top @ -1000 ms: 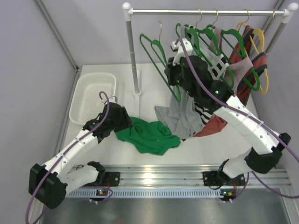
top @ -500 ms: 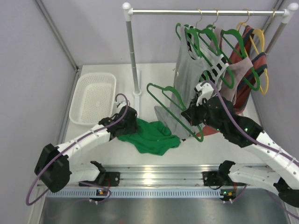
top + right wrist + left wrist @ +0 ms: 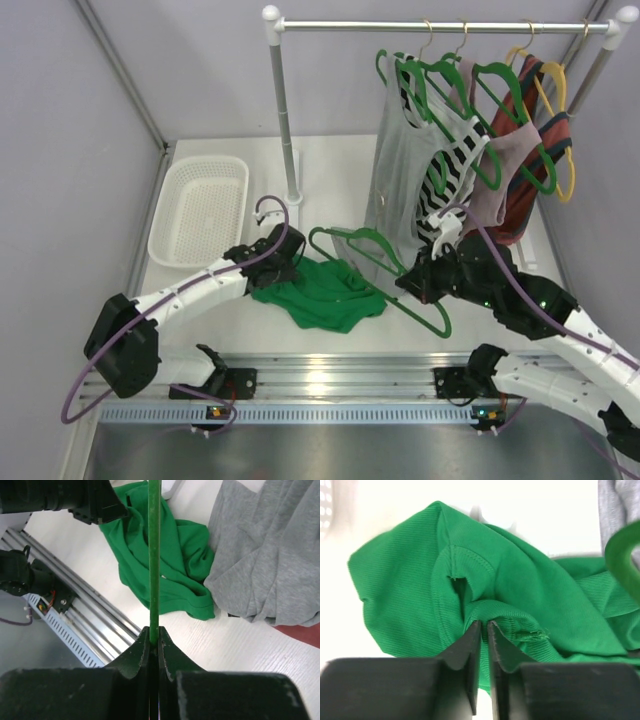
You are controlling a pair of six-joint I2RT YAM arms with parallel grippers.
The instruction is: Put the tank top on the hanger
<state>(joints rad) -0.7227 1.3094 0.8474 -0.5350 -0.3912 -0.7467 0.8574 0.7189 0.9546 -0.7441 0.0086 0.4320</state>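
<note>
The bright green tank top (image 3: 320, 295) lies crumpled on the table left of centre. My left gripper (image 3: 285, 262) is at its upper left edge. In the left wrist view the gripper (image 3: 484, 625) has its jaws pinched on a fold of the tank top (image 3: 420, 580) near a hemmed opening. My right gripper (image 3: 415, 280) is shut on the thin green hanger (image 3: 380, 265) and holds it low over the tank top's right side. In the right wrist view the hanger's bar (image 3: 154, 555) runs straight up from the gripper (image 3: 154, 632) across the tank top (image 3: 175, 545).
A white basket (image 3: 200, 210) stands at the back left. The clothes rack's pole (image 3: 285, 110) stands behind the tank top. A grey top (image 3: 395, 180), a striped top (image 3: 445, 170), green hangers and yellow hangers (image 3: 555, 90) hang from its rail. A metal rail (image 3: 330, 375) lines the near edge.
My left gripper has closed on the tank top's edge. My right arm has brought the hanger down from the rack and forward, over the tank top's right side.
</note>
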